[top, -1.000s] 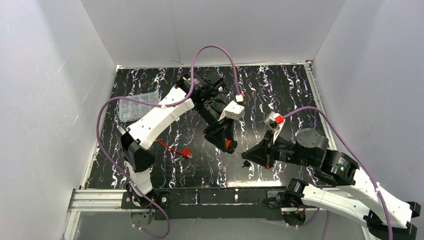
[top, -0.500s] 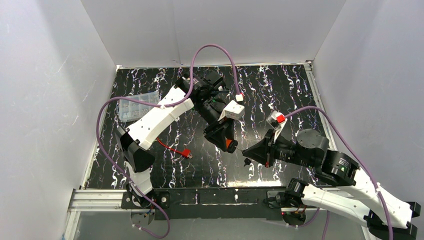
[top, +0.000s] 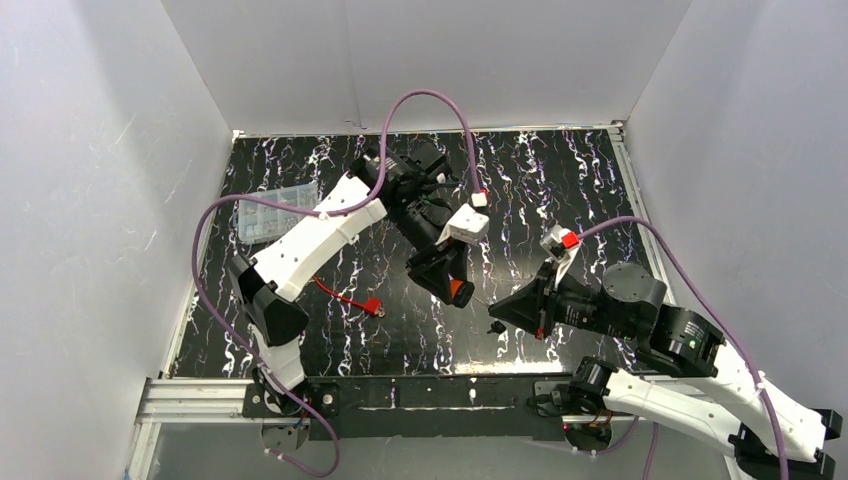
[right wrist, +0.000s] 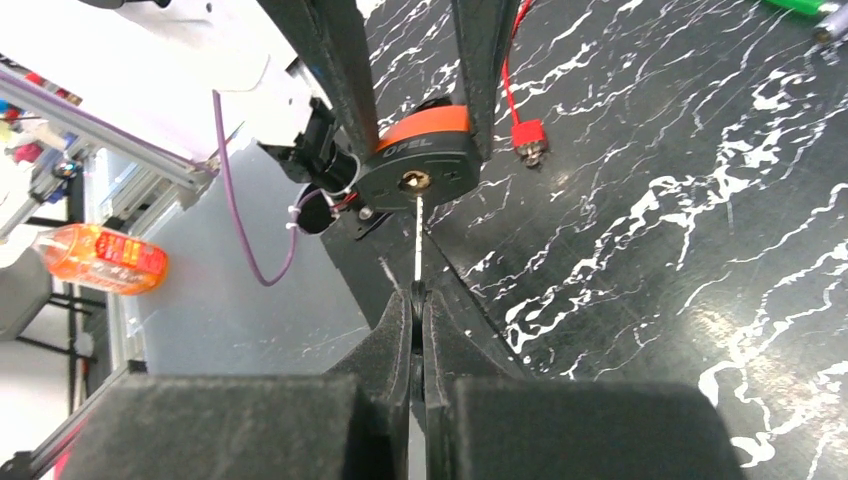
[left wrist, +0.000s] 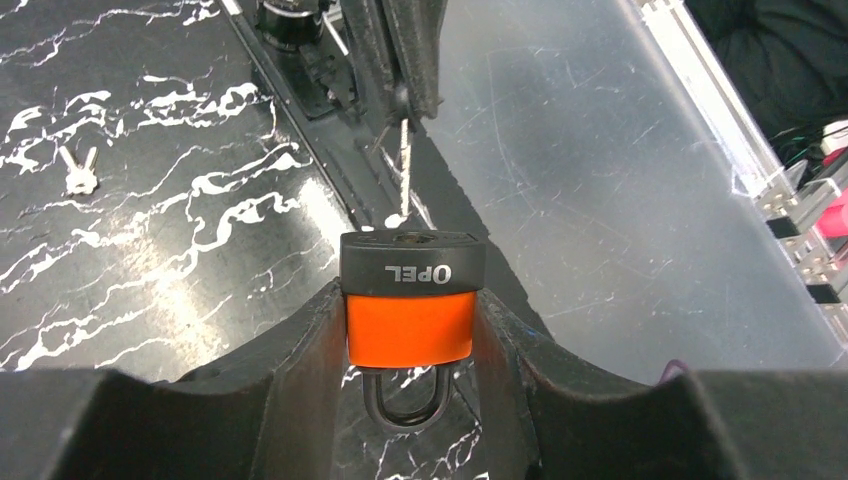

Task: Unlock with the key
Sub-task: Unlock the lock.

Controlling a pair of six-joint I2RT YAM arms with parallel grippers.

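Our right end effector, pinching the key, has eased back. Its tip sits at the keyhole, uninserted — our left end effector clamps the padlock.

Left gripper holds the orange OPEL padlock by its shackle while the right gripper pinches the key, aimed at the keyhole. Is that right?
Not quite: the left gripper clamps the padlock by its orange body; the shackle is untouched, as the left wrist view shows. The right gripper does pinch the key, aimed at the keyhole.
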